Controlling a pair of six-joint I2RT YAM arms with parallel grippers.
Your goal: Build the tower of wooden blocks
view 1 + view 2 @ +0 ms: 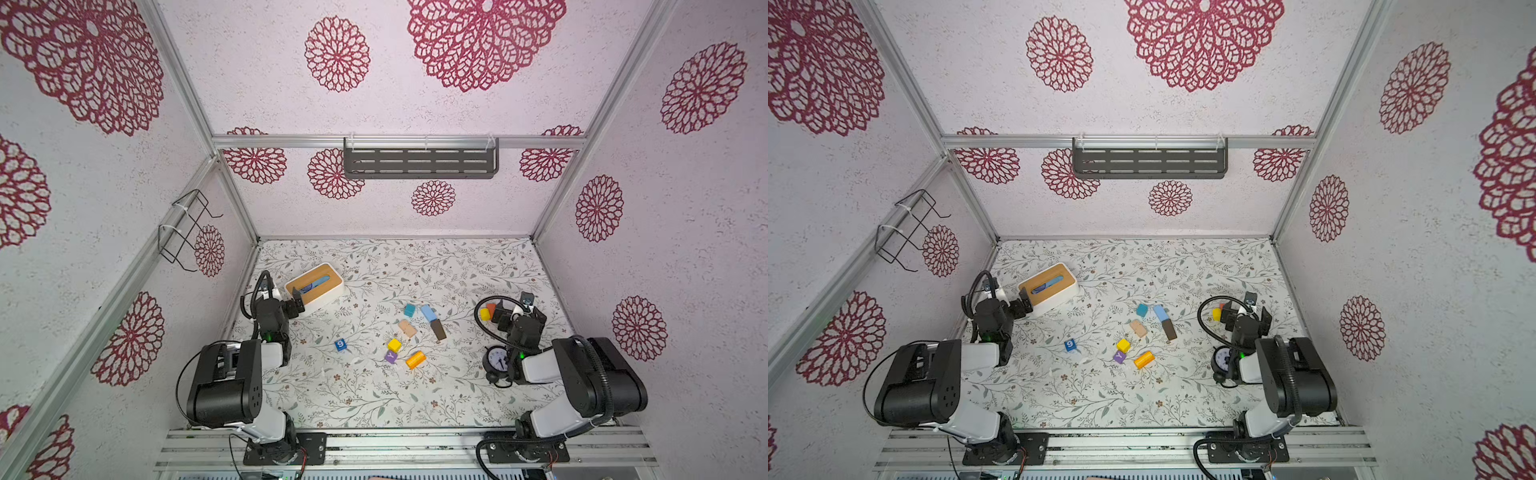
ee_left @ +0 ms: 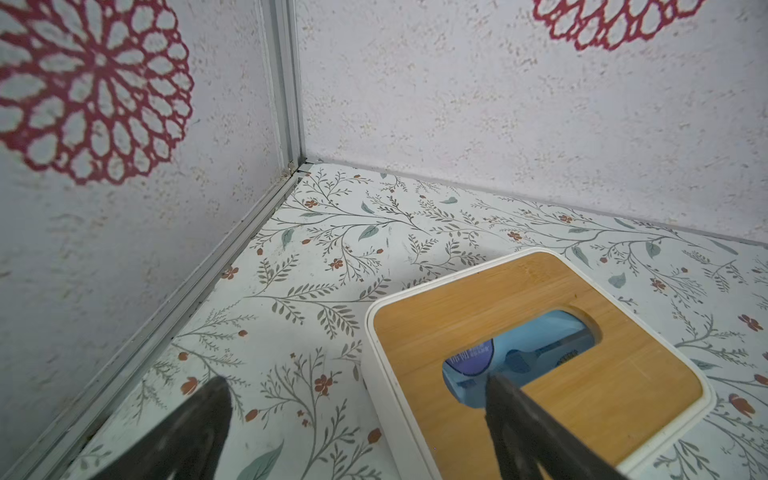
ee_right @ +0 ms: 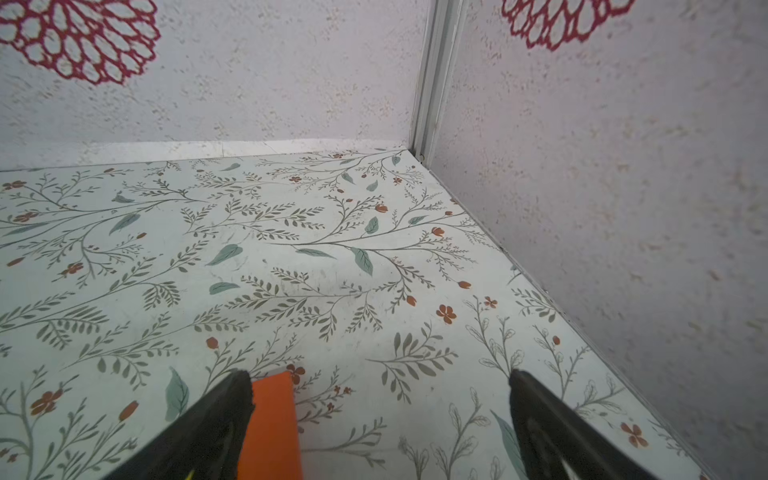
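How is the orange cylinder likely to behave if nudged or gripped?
The orange cylinder lies on its side, so a nudge across its length would probably roll it. It looks like rigid painted wood, likely light for its size. Its curved side may slip in a grip; the flat ends seem safer.

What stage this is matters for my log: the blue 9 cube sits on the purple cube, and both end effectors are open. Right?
No: the blue 9 cube lies alone on the table, apart from the purple cube, as both top views show. The left end effector and right end effector are indeed open.
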